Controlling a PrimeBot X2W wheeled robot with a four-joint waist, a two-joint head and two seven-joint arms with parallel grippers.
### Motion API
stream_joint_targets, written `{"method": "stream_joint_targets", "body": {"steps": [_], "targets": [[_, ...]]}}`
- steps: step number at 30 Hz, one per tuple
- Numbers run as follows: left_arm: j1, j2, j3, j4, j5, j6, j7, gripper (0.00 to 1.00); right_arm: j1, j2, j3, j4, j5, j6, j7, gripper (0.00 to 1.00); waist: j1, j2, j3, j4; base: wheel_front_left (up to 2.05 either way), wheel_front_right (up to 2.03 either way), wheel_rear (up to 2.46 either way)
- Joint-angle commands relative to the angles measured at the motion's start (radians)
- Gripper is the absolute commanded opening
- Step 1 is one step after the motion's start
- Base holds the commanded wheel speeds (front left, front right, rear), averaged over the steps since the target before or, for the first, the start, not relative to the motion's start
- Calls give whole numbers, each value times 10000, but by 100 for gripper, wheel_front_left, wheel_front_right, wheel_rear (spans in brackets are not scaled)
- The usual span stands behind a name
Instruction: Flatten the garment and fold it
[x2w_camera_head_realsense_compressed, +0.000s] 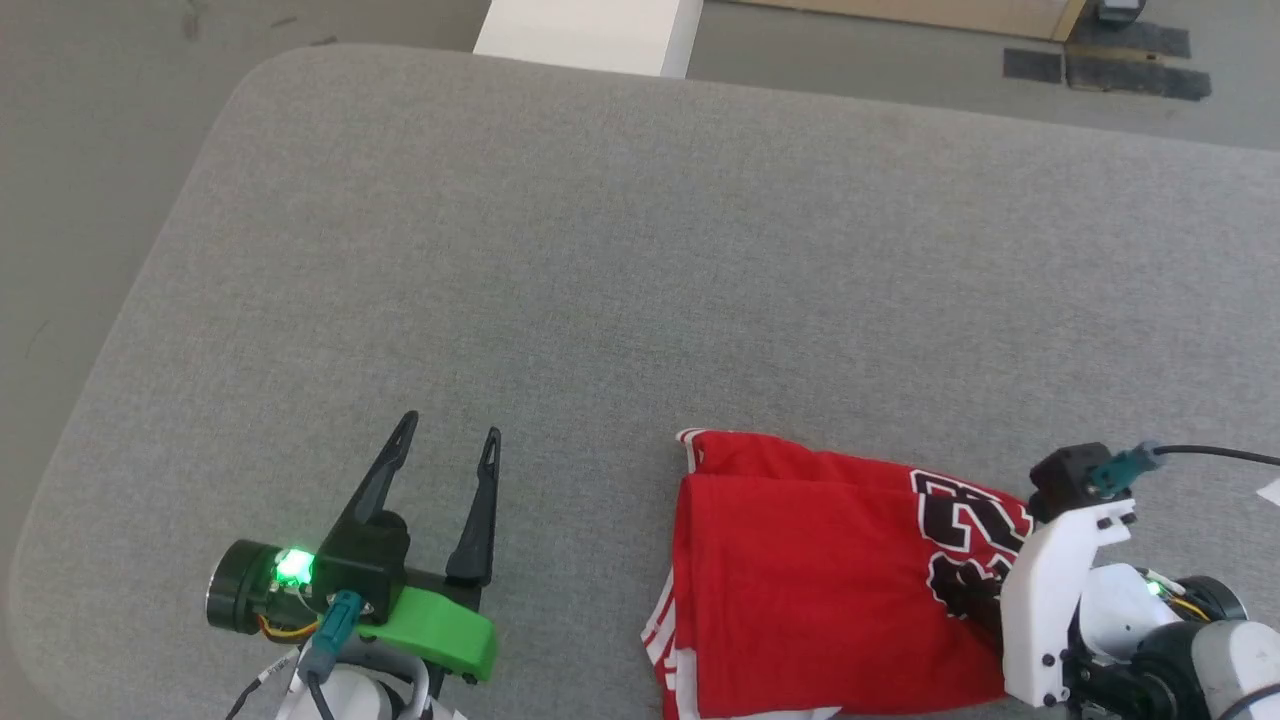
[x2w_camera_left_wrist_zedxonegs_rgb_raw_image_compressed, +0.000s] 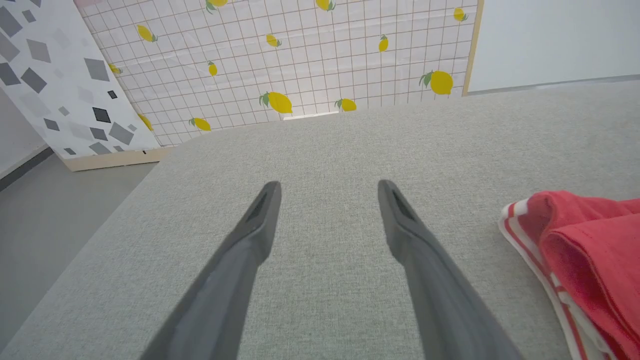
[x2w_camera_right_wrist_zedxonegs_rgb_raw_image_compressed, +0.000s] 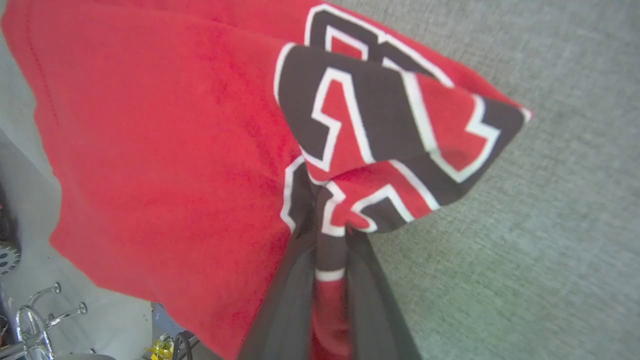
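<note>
Your right gripper (x2w_camera_right_wrist_zedxonegs_rgb_raw_image_compressed: 330, 240) is clamping a bunched fold of the shirt (x2w_camera_right_wrist_zedxonegs_rgb_raw_image_compressed: 165, 150). Its two dark fingers are nearly meeting, with red cloth and a strip of the black, white-outlined print squeezed between them. In the right wrist view the printed corner is flopping over just beyond the fingertips, and the plain red body is spreading away to that view's left. From the head camera you are seeing that arm at the lower right, its white bracket (x2w_camera_head_realsense_compressed: 1050, 600) sitting over the shirt's right edge where the print is showing, with the fingers mostly hidden behind it. The shirt is lying doubled over on itself on the grey table (x2w_camera_head_realsense_compressed: 600, 250), at the near side and right of centre. A red-and-white striped sleeve edge is peeking out along its left side. Your left gripper (x2w_camera_head_realsense_compressed: 450, 430) is standing with its fingers spread wide and gripping nothing, over bare table at the lower left, well apart from the shirt. Its tips are not touching the cloth surface. In the left wrist view the shirt's striped edge is lying off to the right of those fingers, and a lemon panel (x2w_camera_left_wrist_zedxonegs_rgb_raw_image_compressed: 300, 60) is standing beyond the table's far edge.
</note>
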Motion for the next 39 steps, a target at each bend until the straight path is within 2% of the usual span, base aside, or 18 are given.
{"method": "stream_joint_targets", "body": {"steps": [1,4,10,14,20,26,30,39], "targets": [[-95,-12,32,16,0,22,-72,100,-140,-159,294,70,-85,-9,-121,0,0,0,-183,-138,0,0,0],[-67,13,22,63,-40,-21,-73,100,-458,-990,979,-218,-266,-9,-417,0,0,0,-382,-356,0,0,0],[-52,18,-89,39,-151,-135,-20,100,-1868,-3488,2964,-765,-553,-9,-1233,0,0,0,-419,-1205,0,0,0],[-93,-26,-136,-106,-231,-119,118,100,-3283,-5136,4201,-721,-1280,-9,-2076,0,0,0,-117,-2051,0,0,0],[-166,-69,-253,-477,-269,-80,418,100,-4903,-6695,5343,-93,-1467,-9,-3269,0,0,0,611,-3275,0,0,0],[-387,38,-294,-913,-224,-66,726,100,-5839,-7613,5332,1336,-1888,-9,-4858,0,0,0,1425,-4066,0,0,0],[-566,131,-308,-1255,-166,-50,935,100,-6014,-7969,4977,2720,-2340,-9,-5991,0,0,0,1982,-4285,0,0,0],[-916,415,-418,-1956,88,-83,1265,100,-6107,-7701,3175,5920,-3304,-9,-7902,0,0,0,2953,-4103,0,0,0]]}}
